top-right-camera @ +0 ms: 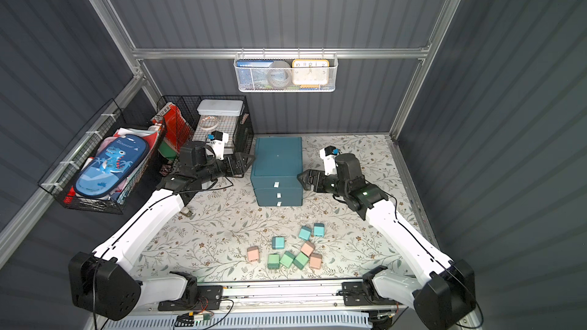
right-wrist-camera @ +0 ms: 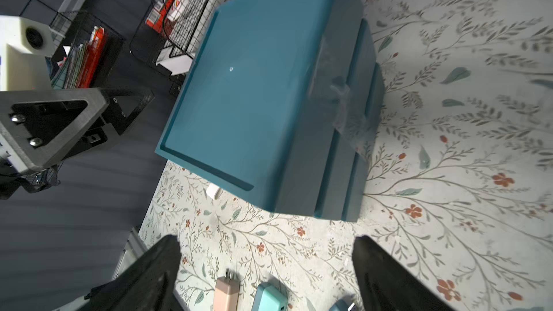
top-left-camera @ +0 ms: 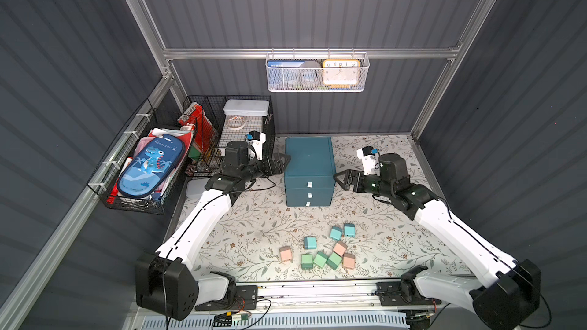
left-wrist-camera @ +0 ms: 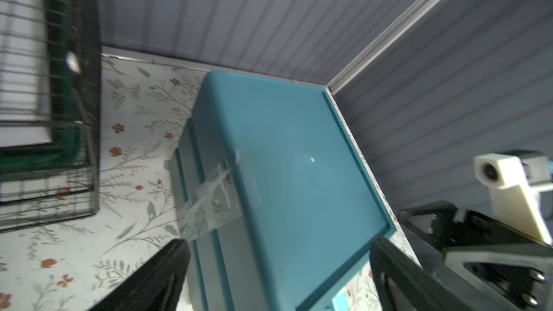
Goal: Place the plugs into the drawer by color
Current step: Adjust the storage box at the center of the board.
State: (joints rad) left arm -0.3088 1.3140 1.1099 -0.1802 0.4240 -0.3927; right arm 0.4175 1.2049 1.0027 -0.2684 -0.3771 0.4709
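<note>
The dark teal drawer point(top-left-camera: 309, 160) point(top-right-camera: 277, 160) stands at the back middle of the flowered mat, its three drawers shut, white tab handles point(top-left-camera: 309, 184) facing front. Nine plugs lie loose in front of it: teal ones point(top-left-camera: 335, 233), pink ones point(top-left-camera: 286, 253) and green ones point(top-left-camera: 320, 259). My left gripper point(top-left-camera: 284, 161) is open beside the cabinet's left top edge; in the left wrist view point(left-wrist-camera: 278, 245) its fingers straddle the cabinet top point(left-wrist-camera: 293, 175). My right gripper point(top-left-camera: 338, 180) is open just right of the cabinet, empty point(right-wrist-camera: 265, 240), with a pink plug point(right-wrist-camera: 226, 293) and a teal plug point(right-wrist-camera: 269, 297) below it.
Two black wire baskets point(top-left-camera: 136, 166) point(top-left-camera: 228, 131) full of stationery stand at the back left, close to my left arm. A white mesh basket point(top-left-camera: 316, 73) hangs on the back wall. Clear tape point(right-wrist-camera: 341, 106) sticks on the cabinet's side. Grey walls close in on three sides.
</note>
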